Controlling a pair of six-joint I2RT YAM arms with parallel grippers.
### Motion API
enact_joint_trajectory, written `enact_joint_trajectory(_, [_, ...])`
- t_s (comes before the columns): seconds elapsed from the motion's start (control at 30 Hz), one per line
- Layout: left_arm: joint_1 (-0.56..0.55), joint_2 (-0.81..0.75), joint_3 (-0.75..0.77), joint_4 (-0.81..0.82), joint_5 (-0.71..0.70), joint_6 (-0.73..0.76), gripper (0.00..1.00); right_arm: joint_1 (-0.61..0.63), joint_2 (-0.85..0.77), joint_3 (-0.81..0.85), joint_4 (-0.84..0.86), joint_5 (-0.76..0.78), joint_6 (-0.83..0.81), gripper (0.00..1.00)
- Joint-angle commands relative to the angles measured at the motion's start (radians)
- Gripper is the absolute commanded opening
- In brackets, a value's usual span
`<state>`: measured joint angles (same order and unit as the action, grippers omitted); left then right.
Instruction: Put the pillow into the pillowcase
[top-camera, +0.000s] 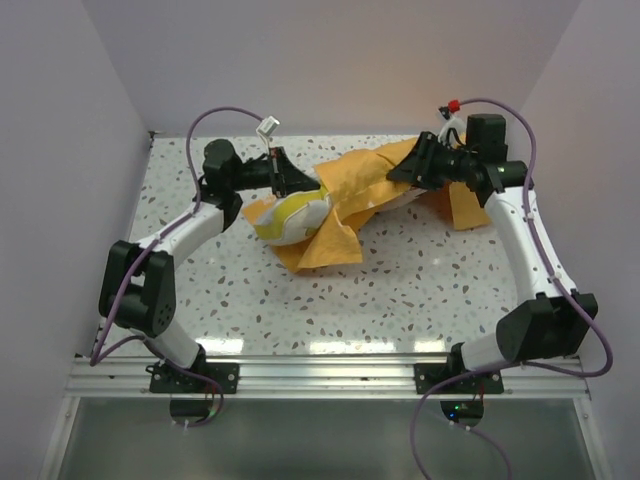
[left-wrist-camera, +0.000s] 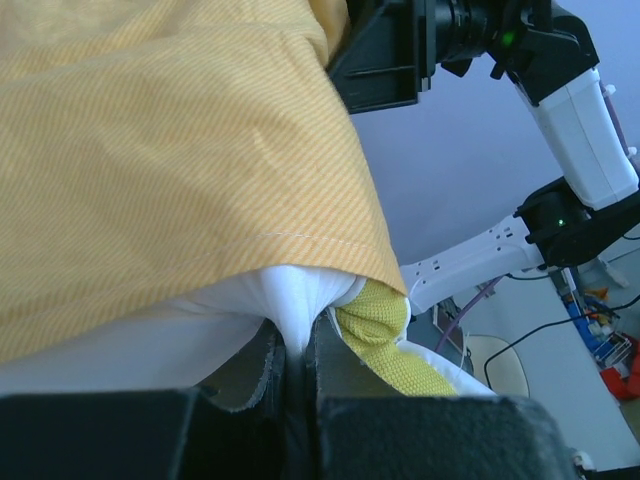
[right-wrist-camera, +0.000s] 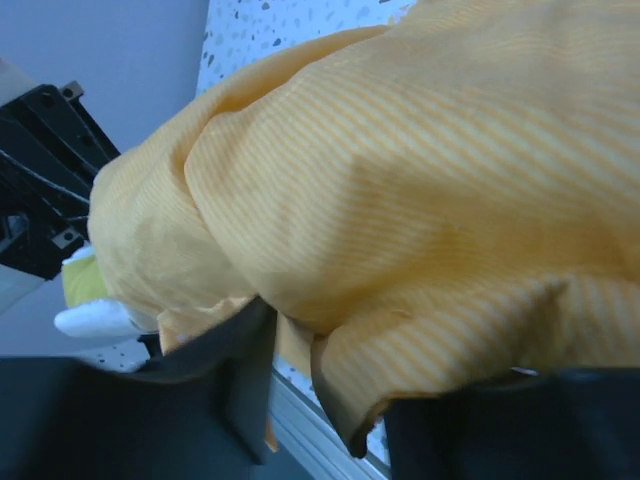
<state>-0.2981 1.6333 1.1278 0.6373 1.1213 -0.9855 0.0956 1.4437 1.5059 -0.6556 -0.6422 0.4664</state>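
The cream-white pillow is held up above the back middle of the table, its left end sticking out of the orange pillowcase, which is draped over the rest. My left gripper is shut on a pinch of the pillow's white cover, beside its yellow-green strip. The pillowcase hangs just above the pinch. My right gripper is closing on a bunched fold of the pillowcase at its right side. The pillow's end peeks out at the far left. No Mickey face shows.
The speckled table is walled on the left, back and right. A loose flap of the pillowcase lies under my right arm. A metal rail runs along the near edge.
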Motion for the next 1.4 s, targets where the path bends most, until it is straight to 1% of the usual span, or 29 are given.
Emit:
enact_joint_trajectory(0.0, [-0.015, -0.070, 0.007, 0.173, -0.024, -0.007, 0.00, 0.000, 0.017, 0.014, 0.063, 0.000, 0.043, 0.33])
enact_joint_trajectory(0.07, [-0.021, -0.072, 0.004, 0.188, -0.052, -0.007, 0.00, 0.036, 0.012, 0.028, 0.115, -0.043, 0.099, 0.17])
enact_joint_trajectory(0.1, [-0.032, -0.070, 0.006, 0.197, -0.064, -0.007, 0.00, 0.061, -0.003, 0.031, 0.151, -0.075, 0.136, 0.13])
enact_joint_trajectory(0.13, [-0.038, -0.066, 0.007, 0.209, -0.078, -0.008, 0.00, 0.131, -0.012, 0.022, 0.203, -0.126, 0.231, 0.09])
enact_joint_trajectory(0.17, [-0.045, -0.058, 0.016, 0.235, -0.107, -0.010, 0.00, 0.176, -0.017, 0.022, 0.309, -0.141, 0.274, 0.02])
enact_joint_trajectory(0.2, [-0.062, -0.052, 0.023, 0.261, -0.123, -0.028, 0.00, 0.223, -0.017, 0.028, 0.354, -0.148, 0.306, 0.00])
enact_joint_trajectory(0.23, [-0.070, -0.037, 0.030, 0.287, -0.138, -0.041, 0.00, 0.324, -0.003, 0.052, 0.396, -0.157, 0.361, 0.00])
enact_joint_trajectory(0.27, [-0.081, -0.029, 0.044, 0.318, -0.178, -0.048, 0.00, 0.372, 0.010, 0.072, 0.460, -0.165, 0.386, 0.00])
enact_joint_trajectory(0.3, [-0.082, -0.023, 0.050, 0.334, -0.198, -0.064, 0.00, 0.418, 0.026, 0.095, 0.479, -0.175, 0.400, 0.00])
enact_joint_trajectory(0.33, [-0.082, -0.015, 0.056, 0.352, -0.215, -0.064, 0.00, 0.512, 0.061, 0.170, 0.470, -0.192, 0.367, 0.00])
enact_joint_trajectory(0.4, [-0.070, -0.015, 0.084, 0.335, -0.259, -0.036, 0.00, 0.596, 0.087, 0.235, 0.459, -0.240, 0.336, 0.00])
enact_joint_trajectory(0.43, [-0.064, -0.018, 0.090, 0.325, -0.273, -0.030, 0.00, 0.648, 0.104, 0.311, 0.452, -0.260, 0.318, 0.00])
enact_joint_trajectory(0.5, [-0.044, -0.023, 0.086, 0.329, -0.307, -0.036, 0.00, 0.667, 0.158, 0.403, 0.422, -0.307, 0.302, 0.00])
enact_joint_trajectory(0.53, [-0.042, -0.026, 0.081, 0.329, -0.313, -0.033, 0.00, 0.667, 0.178, 0.492, 0.413, -0.321, 0.282, 0.00])
enact_joint_trajectory(0.57, [-0.035, -0.032, 0.070, 0.326, -0.330, -0.028, 0.00, 0.662, 0.225, 0.541, 0.337, -0.347, 0.252, 0.00])
enact_joint_trajectory(0.63, [-0.021, -0.041, 0.063, 0.346, -0.342, -0.038, 0.00, 0.659, 0.259, 0.661, 0.283, -0.378, 0.200, 0.00])
enact_joint_trajectory(0.77, [0.048, -0.047, 0.110, 0.406, -0.365, -0.097, 0.00, 0.641, 0.331, 0.790, 0.185, -0.422, 0.163, 0.00])
enact_joint_trajectory(0.8, [0.060, -0.055, 0.121, 0.412, -0.361, -0.119, 0.00, 0.603, 0.349, 0.806, 0.151, -0.439, 0.116, 0.00])
enact_joint_trajectory(0.87, [0.094, -0.072, 0.138, 0.398, -0.329, -0.130, 0.00, 0.535, 0.353, 0.789, 0.065, -0.427, 0.072, 0.00])
enact_joint_trajectory(0.9, [0.102, -0.098, 0.136, 0.388, -0.312, -0.124, 0.00, 0.459, 0.347, 0.743, 0.057, -0.412, 0.061, 0.00])
enact_joint_trajectory(0.97, [0.108, -0.134, 0.099, 0.317, -0.261, -0.081, 0.00, 0.396, 0.349, 0.714, 0.028, -0.372, 0.016, 0.00])
enact_joint_trajectory(1.03, [0.100, -0.185, 0.032, 0.225, -0.220, 0.000, 0.00, 0.362, 0.394, 0.743, -0.036, -0.297, -0.070, 0.00])
enact_joint_trajectory(1.1, [0.087, -0.220, -0.034, 0.158, -0.210, 0.071, 0.00, 0.374, 0.450, 0.761, -0.036, -0.246, -0.068, 0.00])
enact_joint_trajectory(1.13, [0.064, -0.230, -0.118, 0.116, -0.209, 0.094, 0.00, 0.381, 0.466, 0.760, -0.023, -0.223, -0.055, 0.00])
enact_joint_trajectory(1.2, [0.021, -0.243, -0.201, 0.084, -0.221, 0.174, 0.00, 0.435, 0.494, 0.728, -0.021, -0.255, -0.049, 0.00])
enact_joint_trajectory(1.23, [-0.027, -0.245, -0.276, 0.062, -0.253, 0.194, 0.00, 0.467, 0.491, 0.714, -0.050, -0.305, -0.070, 0.00])
enact_joint_trajectory(1.3, [-0.073, -0.222, -0.350, 0.105, -0.293, 0.171, 0.00, 0.570, 0.460, 0.650, -0.114, -0.329, -0.174, 0.00])
enact_joint_trajectory(1.33, [-0.099, -0.207, -0.403, 0.170, -0.331, 0.150, 0.00, 0.585, 0.392, 0.587, -0.114, -0.390, -0.167, 0.00])
enact_joint_trajectory(1.37, [-0.105, -0.166, -0.422, 0.206, -0.345, 0.107, 0.00, 0.586, 0.347, 0.491, -0.064, -0.440, -0.120, 0.00])
